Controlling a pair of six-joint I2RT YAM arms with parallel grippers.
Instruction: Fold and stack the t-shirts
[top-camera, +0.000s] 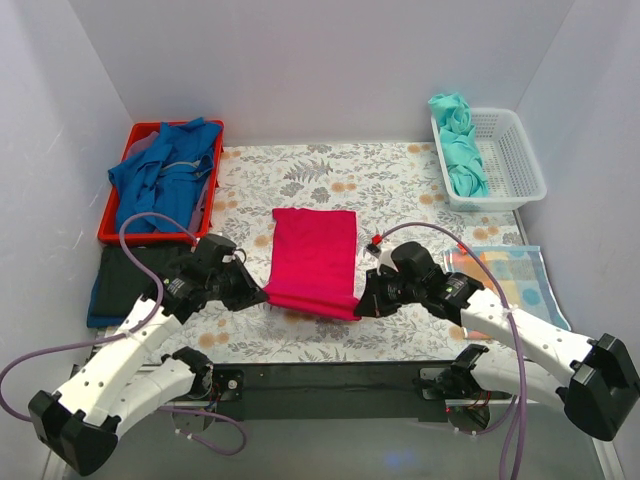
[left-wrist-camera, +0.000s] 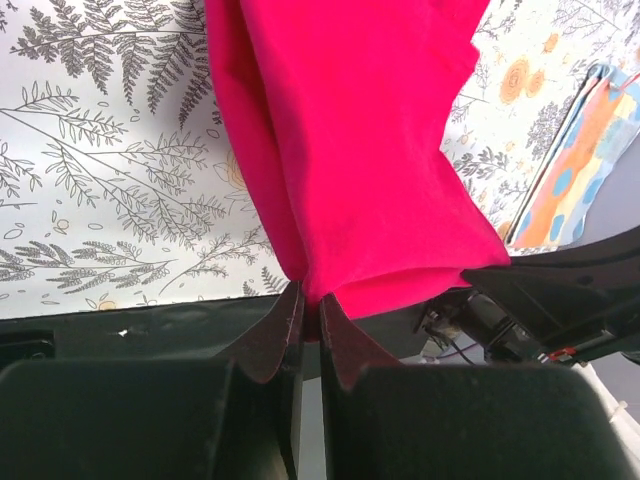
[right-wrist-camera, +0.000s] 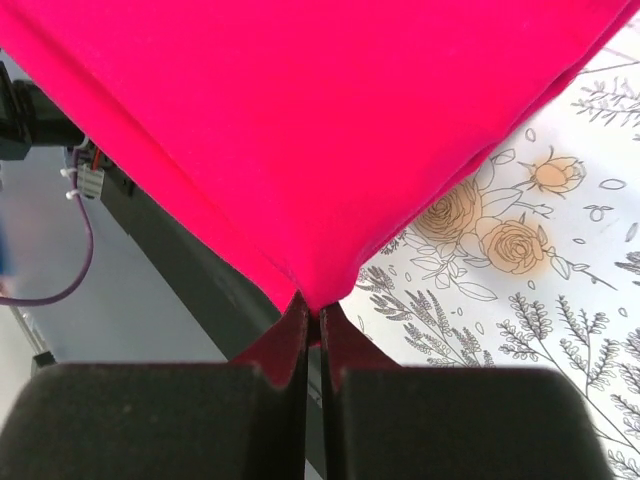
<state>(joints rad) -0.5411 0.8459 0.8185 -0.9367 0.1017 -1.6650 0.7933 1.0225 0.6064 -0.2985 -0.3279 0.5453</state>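
The crimson-pink t-shirt (top-camera: 315, 258) lies as a long strip in the middle of the floral table. My left gripper (top-camera: 262, 297) is shut on its near left corner (left-wrist-camera: 340, 200). My right gripper (top-camera: 360, 308) is shut on its near right corner (right-wrist-camera: 300, 130). Both near corners are lifted a little off the table. A teal t-shirt (top-camera: 460, 150) lies bunched in the white basket (top-camera: 515, 160) at the back right. Blue t-shirts (top-camera: 165, 175) lie loose in the red bin (top-camera: 115, 225) at the back left. A folded black t-shirt (top-camera: 125, 280) lies on a blue one in front of the bin.
An orange-and-blue spotted patchwork cloth (top-camera: 510, 275) lies to the right, by my right arm. A black bar (top-camera: 330, 378) runs along the near table edge between the arm bases. White walls close in the back and sides.
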